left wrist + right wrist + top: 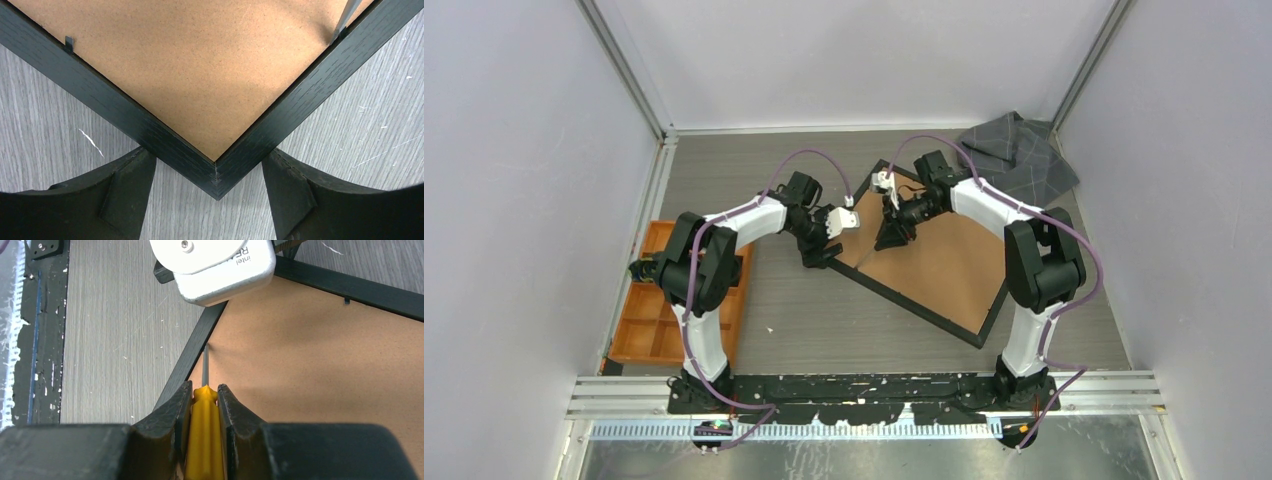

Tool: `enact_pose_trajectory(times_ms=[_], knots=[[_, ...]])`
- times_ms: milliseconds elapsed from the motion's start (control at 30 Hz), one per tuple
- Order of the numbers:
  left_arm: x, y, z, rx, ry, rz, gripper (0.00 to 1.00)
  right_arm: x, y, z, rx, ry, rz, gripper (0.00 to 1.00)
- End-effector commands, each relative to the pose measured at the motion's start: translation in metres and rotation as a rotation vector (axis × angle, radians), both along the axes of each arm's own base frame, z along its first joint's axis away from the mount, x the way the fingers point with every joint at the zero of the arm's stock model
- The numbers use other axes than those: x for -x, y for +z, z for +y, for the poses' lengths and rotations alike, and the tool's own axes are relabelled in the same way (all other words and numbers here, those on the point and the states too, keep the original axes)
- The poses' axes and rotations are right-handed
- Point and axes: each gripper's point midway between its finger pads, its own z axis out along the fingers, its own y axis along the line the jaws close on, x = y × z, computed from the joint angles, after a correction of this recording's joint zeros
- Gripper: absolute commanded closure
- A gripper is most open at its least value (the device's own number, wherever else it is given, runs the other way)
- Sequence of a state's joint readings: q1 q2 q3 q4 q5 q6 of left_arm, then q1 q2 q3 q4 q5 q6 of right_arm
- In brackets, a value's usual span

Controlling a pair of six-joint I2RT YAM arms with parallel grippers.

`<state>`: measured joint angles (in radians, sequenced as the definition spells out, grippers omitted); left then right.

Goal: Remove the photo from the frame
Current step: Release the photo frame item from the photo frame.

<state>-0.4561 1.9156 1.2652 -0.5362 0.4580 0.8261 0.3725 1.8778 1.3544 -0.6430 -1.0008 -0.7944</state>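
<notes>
Straddles a corner of the black-bordered, brown-backed rectangular frame (125, 120) with left fingers (125, 195) released; grasps a yellow-handled screwdriver (202, 435) in right fingers (165, 425), tip at frame's inner edge ahead.

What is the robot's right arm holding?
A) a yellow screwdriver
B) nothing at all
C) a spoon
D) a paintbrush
A: the right end effector is clamped on a yellow-handled screwdriver, with the tip of the metal shaft at the inner edge of the black frame.
</notes>
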Motion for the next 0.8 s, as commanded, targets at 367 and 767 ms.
enact_pose_trajectory(times_ms=[367, 767], knots=[[0.017, 0.002, -0.005, 0.02, -0.013, 0.053, 0.24, -0.022, 0.023, -0.001, -0.079, -0.197, 0.092, 0.99], [0.016, 0.002, -0.005, 0.024, -0.004, 0.056, 0.24, -0.022, 0.019, -0.007, -0.061, -0.217, 0.144, 0.99]])
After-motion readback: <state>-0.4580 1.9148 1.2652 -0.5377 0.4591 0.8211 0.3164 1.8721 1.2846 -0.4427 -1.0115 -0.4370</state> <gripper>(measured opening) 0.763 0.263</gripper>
